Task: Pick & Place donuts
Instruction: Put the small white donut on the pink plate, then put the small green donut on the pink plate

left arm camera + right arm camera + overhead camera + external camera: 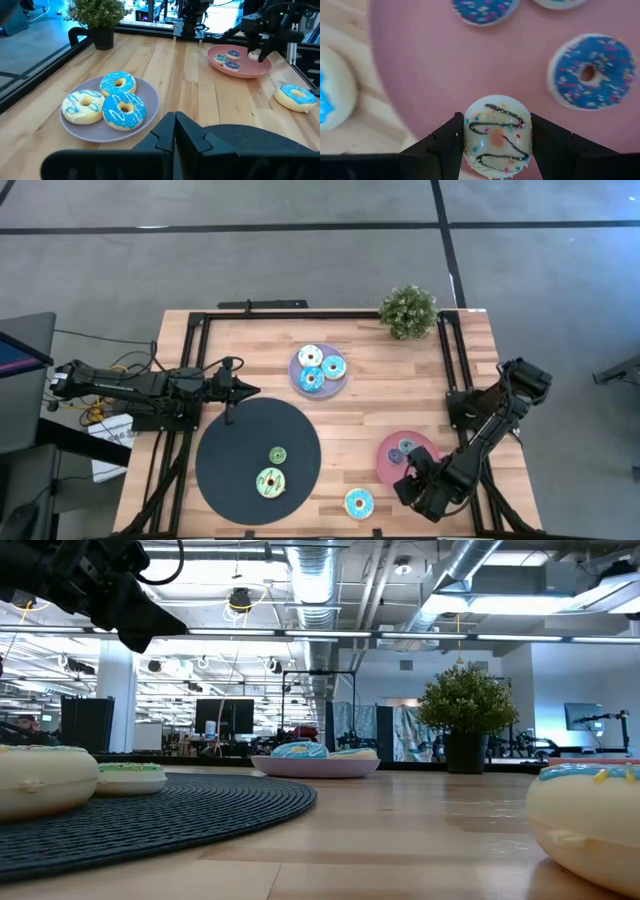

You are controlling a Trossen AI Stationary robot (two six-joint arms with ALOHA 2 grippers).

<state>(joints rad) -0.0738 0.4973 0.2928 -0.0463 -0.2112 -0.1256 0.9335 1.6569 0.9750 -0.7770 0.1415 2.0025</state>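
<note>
An open workshop with exposed ceiling ducts, strip lights and monitors lies behind a pale wooden desk (pixel 360 405) framed by black rails, standing on grey floor. Largest on the desk is a round black woven mat (pixel 240 465) with ribbed texture, carrying a large green-and-cream iced donut (pixel 270 482) and a small green donut (pixel 277 454). A lavender plate (pixel 296 375), smooth and shallow, holds three large rings: two blue-iced donuts (pixel 123 109) and one white donut with blue drizzle (pixel 83 105). A pink plate (pixel 388 465) near the desk's right front holds small blue sprinkled donuts (pixel 592 70). A potted plant (pixel 408 311) with fine green foliage stands at the far edge. One large blue-iced donut (pixel 359 503) lies alone on bare wood between mat and pink plate.

The right hand (pixel 494 145) hangs over the near rim of the pink plate, its two dark fingers partly spread and clamped on either side of a small white donut with dark drizzle and sprinkles (pixel 497 135). The left hand (pixel 243 391) hovers above the mat's far edge, fingers pressed together, holding nothing, well apart from the donuts on the mat.
</note>
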